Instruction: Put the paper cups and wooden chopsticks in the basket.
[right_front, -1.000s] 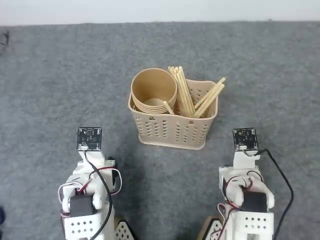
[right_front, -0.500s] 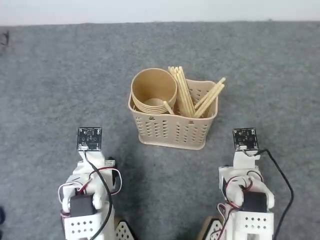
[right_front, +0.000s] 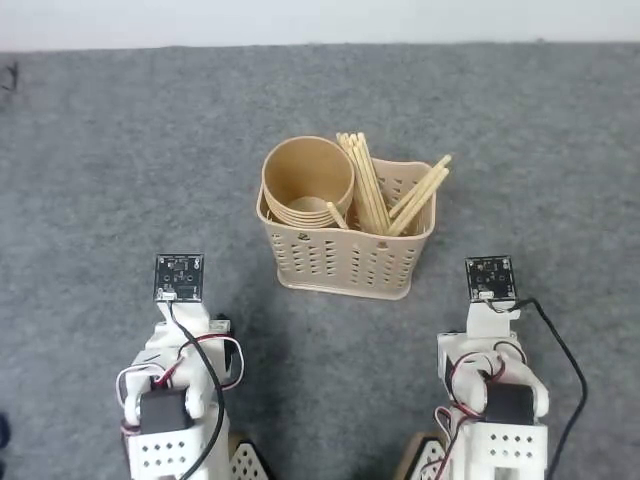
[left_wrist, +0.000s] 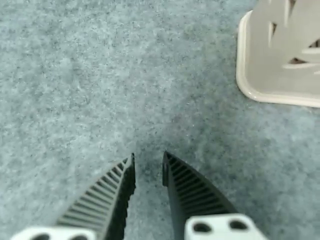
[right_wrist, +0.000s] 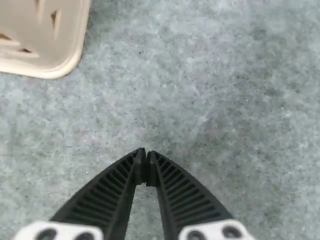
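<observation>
Evidently nothing has shifted: we log brown paper cups (right_front: 307, 178) and pale wooden chopsticks (right_front: 366, 182) inside the beige slotted plastic basket (right_front: 345, 262). Left gripper (left_wrist: 148, 155) slightly parted, empty; right gripper (right_wrist: 145, 152) clenched, empty. Task looks finished.

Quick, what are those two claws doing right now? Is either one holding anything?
Left gripper: jaws slightly open, holding nothing.
Right gripper: jaws closed, holding nothing.
</observation>
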